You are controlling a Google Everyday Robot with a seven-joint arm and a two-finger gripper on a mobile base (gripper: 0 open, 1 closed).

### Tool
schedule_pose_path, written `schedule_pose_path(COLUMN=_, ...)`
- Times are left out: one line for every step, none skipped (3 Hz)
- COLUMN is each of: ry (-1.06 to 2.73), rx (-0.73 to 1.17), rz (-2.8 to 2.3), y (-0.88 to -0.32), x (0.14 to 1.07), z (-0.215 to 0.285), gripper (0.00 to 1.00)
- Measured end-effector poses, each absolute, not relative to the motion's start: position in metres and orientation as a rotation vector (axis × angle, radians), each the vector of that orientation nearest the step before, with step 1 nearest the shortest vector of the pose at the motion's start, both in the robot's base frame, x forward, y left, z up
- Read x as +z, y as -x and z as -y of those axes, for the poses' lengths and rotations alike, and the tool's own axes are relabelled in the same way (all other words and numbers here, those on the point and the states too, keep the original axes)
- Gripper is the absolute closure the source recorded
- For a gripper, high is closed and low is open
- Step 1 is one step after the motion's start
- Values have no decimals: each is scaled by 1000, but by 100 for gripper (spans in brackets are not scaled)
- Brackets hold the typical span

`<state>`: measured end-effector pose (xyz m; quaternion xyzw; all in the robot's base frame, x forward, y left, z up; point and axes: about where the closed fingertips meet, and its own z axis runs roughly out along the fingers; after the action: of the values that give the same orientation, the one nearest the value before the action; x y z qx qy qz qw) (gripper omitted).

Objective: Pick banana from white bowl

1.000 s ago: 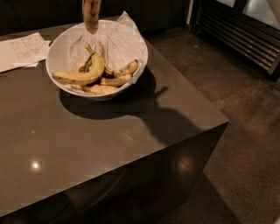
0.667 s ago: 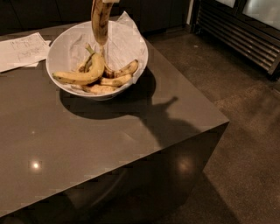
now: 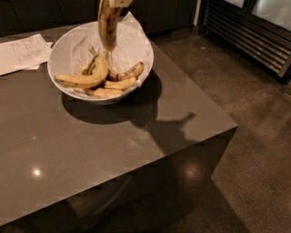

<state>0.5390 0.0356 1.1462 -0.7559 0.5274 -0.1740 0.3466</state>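
Observation:
The speckled, brown-streaked banana (image 3: 109, 25) hangs upright in the air above the white bowl (image 3: 68, 50), its lower tip just over the fruit inside. My gripper (image 3: 119, 2) is at the very top edge of the camera view, mostly cut off, and shut on the banana's upper end. The bowl stands at the back of the dark table (image 3: 113, 150) and is lined with white paper. Inside it lie a cleaner long yellow banana (image 3: 86, 77) and several short stubby bananas (image 3: 120, 79).
A white paper sheet with handwriting (image 3: 22, 52) lies at the table's back left. The table's right edge and front corner (image 3: 234, 125) drop to a dark floor. A slatted metal unit (image 3: 250, 36) stands at the back right. The arm's shadow (image 3: 173, 129) falls on the table.
The held banana has moved to the right over the bowl. The arm's shadow on the table has shifted right with it. The bowl's fruit has not moved.

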Motion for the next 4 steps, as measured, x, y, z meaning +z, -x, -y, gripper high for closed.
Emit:
schedule_pose_path(ry=1856, rx=-520, rz=-1426, y=-498, x=1148, z=-9, gripper=100)
schedule_pose_path(ry=1851, rx=-529, rz=-1436, y=-490, x=1144, z=-5, gripper=100)
schedule_pose_path(ry=1851, rx=-529, rz=-1436, y=-490, x=1144, z=-5, gripper=100)
schedule_pose_path(ry=1851, rx=-529, rz=-1436, y=-490, x=1144, z=-5, gripper=100)
